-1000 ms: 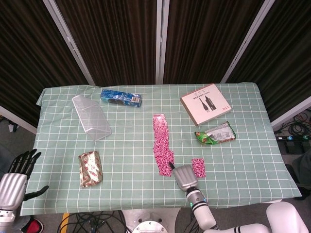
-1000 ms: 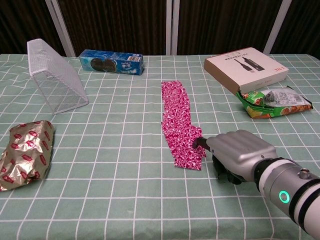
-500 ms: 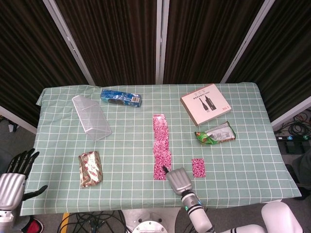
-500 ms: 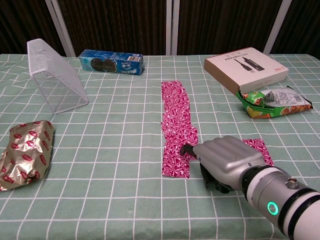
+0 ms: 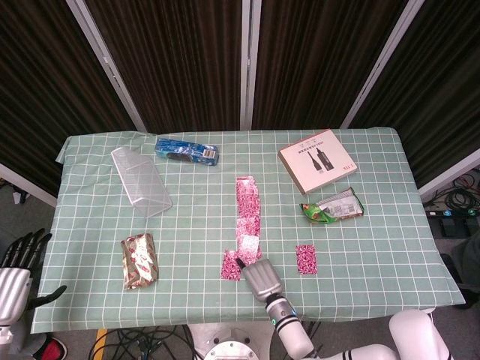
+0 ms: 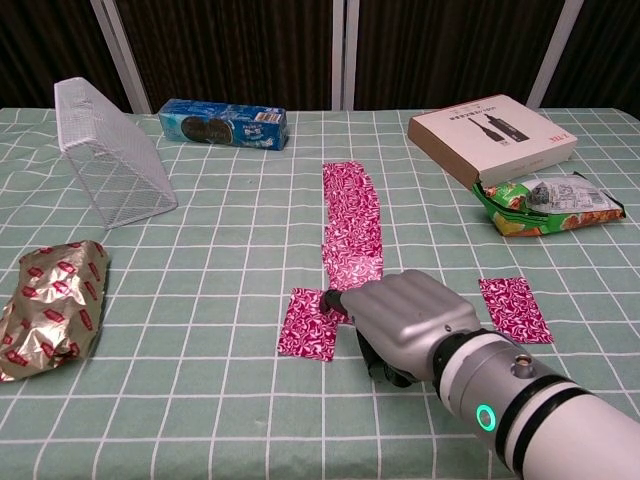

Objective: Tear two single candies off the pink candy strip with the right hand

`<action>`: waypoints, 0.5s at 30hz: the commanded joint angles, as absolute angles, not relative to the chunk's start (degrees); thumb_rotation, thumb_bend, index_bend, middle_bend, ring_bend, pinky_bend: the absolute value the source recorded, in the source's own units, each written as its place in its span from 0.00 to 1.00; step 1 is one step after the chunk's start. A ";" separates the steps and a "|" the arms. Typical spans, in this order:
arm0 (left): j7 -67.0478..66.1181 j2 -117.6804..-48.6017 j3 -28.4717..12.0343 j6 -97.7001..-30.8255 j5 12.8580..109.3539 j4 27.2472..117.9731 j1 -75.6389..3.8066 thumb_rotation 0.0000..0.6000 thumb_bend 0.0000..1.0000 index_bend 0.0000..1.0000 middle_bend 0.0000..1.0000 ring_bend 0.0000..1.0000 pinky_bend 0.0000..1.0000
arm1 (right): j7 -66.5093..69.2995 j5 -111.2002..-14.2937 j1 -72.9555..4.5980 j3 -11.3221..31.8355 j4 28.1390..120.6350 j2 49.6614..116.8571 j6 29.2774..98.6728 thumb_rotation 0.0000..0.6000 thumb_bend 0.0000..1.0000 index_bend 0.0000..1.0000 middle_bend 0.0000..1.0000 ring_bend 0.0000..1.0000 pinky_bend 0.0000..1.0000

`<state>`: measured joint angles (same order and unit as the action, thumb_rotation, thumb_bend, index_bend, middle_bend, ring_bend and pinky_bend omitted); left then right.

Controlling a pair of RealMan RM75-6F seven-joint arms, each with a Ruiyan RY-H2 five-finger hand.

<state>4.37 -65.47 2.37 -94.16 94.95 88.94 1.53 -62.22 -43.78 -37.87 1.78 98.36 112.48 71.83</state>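
The right robot hand (image 6: 405,322) sits low over the near middle of the bench (image 6: 200,420), which wears a green checked cloth; its fingers are curled under the silver back of the hand and one dark fingertip presses on the right edge of a single pink candy piece (image 6: 309,324) that lies flat on the cloth. In the head view the same right robot hand (image 5: 257,275) shows at the near edge, with the piece (image 5: 231,265) just left of it. That piece lies just below and slightly left of the near end of the pink candy strip (image 6: 351,225), which runs away from the camera along the middle of the bench; whether the two are touching or apart at the hand, I cannot tell. A second loose pink candy (image 6: 512,308) lies flat to the right of the hand, apart from it. The left robot hand (image 5: 16,264) hangs off the bench's left corner in the head view, fingers spread and holding nothing. Further out lie a clear wire-mesh basket (image 6: 108,163) tipped on its side, a blue biscuit pack (image 6: 223,123), a crumpled foil snack bag (image 6: 55,306), a flat white box (image 6: 491,127) and a green snack packet (image 6: 548,202).
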 commanded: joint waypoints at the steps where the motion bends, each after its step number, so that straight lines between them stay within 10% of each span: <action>1: 4.51 -65.34 2.22 -94.16 94.62 88.94 1.57 0.97 0.01 0.05 0.01 0.00 0.09 | -62.70 -43.01 -38.38 2.31 97.67 113.34 71.39 1.00 1.00 0.15 0.91 0.85 0.76; 15: 5.61 -64.70 1.86 -94.68 94.04 88.69 1.98 0.97 0.01 0.05 0.01 0.00 0.09 | -64.03 -42.03 -40.56 4.32 95.59 117.36 71.25 1.00 1.00 0.15 0.91 0.85 0.76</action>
<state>5.60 -64.70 1.85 -94.68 94.04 88.69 1.98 -64.01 -42.07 -40.50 4.26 95.64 117.30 71.25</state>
